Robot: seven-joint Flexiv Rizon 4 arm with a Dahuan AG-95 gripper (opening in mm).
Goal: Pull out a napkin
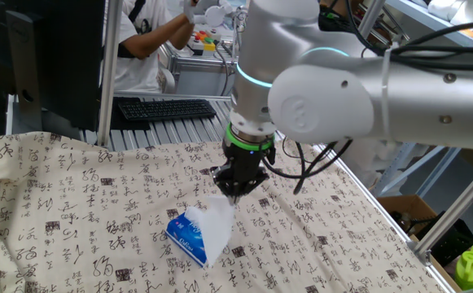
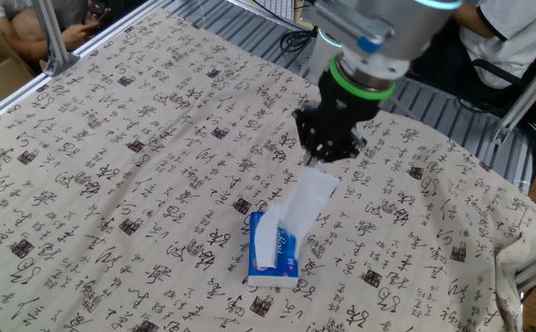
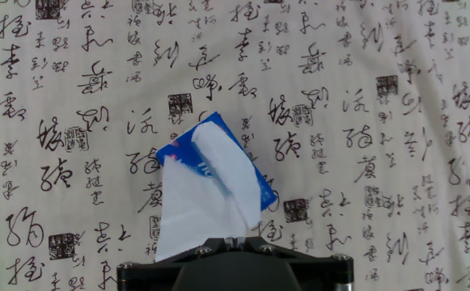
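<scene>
The napkin (image 1: 215,221) is a thin white tissue sheet stretched up from the blue-and-white tissue pack (image 1: 189,238), which lies on the patterned cloth. My gripper (image 1: 234,194) is shut on the napkin's top edge, a little above and beyond the pack. In the other fixed view the napkin (image 2: 303,205) runs from the pack (image 2: 274,253) up to the gripper (image 2: 323,159). In the hand view the napkin (image 3: 196,206) widens toward the gripper (image 3: 235,239), covering part of the pack (image 3: 215,158). The fingertips are mostly hidden by the hand's body.
The table is covered by a cloth printed with black characters (image 1: 73,212). A keyboard (image 1: 167,108) lies beyond the far edge, with a person (image 1: 146,37) behind it. Metal frame posts (image 1: 106,65) stand at the table's corners.
</scene>
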